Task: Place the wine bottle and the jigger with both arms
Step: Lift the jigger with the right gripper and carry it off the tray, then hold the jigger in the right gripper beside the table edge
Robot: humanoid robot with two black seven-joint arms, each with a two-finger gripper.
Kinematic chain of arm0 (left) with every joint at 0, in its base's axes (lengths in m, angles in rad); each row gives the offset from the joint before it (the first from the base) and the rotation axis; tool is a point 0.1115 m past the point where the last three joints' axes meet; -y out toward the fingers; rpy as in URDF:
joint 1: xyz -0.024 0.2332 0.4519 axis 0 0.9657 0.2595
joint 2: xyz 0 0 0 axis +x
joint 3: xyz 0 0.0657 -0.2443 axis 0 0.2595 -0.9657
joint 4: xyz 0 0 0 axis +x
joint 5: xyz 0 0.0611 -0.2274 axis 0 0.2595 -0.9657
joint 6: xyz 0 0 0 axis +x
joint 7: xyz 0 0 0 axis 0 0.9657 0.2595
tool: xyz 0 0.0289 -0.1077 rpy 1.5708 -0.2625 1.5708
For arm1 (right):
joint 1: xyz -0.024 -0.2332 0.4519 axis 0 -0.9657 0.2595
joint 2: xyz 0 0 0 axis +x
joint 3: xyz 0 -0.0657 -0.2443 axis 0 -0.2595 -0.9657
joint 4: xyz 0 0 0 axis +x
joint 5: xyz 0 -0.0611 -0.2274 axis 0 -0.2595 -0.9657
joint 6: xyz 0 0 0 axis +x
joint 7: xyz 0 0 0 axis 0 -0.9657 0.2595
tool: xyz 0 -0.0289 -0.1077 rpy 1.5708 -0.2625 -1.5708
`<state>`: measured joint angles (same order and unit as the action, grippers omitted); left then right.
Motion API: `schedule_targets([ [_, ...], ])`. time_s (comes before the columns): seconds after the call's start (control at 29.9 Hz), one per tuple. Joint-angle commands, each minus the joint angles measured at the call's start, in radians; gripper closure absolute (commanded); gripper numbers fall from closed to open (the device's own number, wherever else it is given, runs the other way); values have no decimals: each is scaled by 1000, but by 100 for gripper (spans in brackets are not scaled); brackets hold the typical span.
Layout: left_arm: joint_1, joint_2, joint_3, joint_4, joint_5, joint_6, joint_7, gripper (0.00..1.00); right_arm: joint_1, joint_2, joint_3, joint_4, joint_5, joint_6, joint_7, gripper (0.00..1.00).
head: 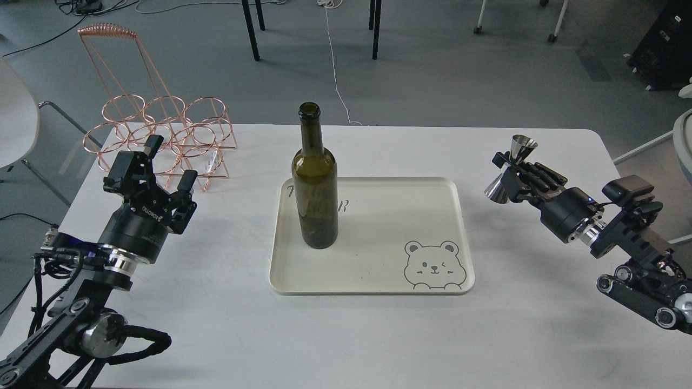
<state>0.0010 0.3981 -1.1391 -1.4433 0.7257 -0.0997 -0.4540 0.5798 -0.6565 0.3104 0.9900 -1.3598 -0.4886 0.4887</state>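
Note:
The dark olive-green wine bottle stands upright on the left part of a cream tray with a bear drawing. My left gripper is open and empty, well left of the bottle, in front of the copper rack. My right gripper is shut on the waist of the shiny steel jigger, holding it tilted above the table, right of the tray.
A copper wire bottle rack stands at the table's back left corner. The white table has bare surface in front of the tray. Chair and table legs stand on the floor beyond.

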Motion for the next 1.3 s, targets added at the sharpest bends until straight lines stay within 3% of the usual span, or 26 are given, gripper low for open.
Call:
schedule_targets([
  [0.0,1,-1,1,0,0,0,0,2,-29,-9,-1,-33,7,0,0,76],
  [0.2,1,1,1,0,0,-1,0,2,-48,-6,-4,-132,7,0,0,76],
  [0.9,7,2,2,-3,0,-1,-2,2,-75,14,-19,-241,7,0,0,70],
  [1.04,5,2,2,-3,1,-1,-2,2,-75,18,-19,-249,8,0,0,63],
  [1.27,7,2,2,-3,1,-1,-2,2,-80,17,-20,-245,8,0,0,43],
])
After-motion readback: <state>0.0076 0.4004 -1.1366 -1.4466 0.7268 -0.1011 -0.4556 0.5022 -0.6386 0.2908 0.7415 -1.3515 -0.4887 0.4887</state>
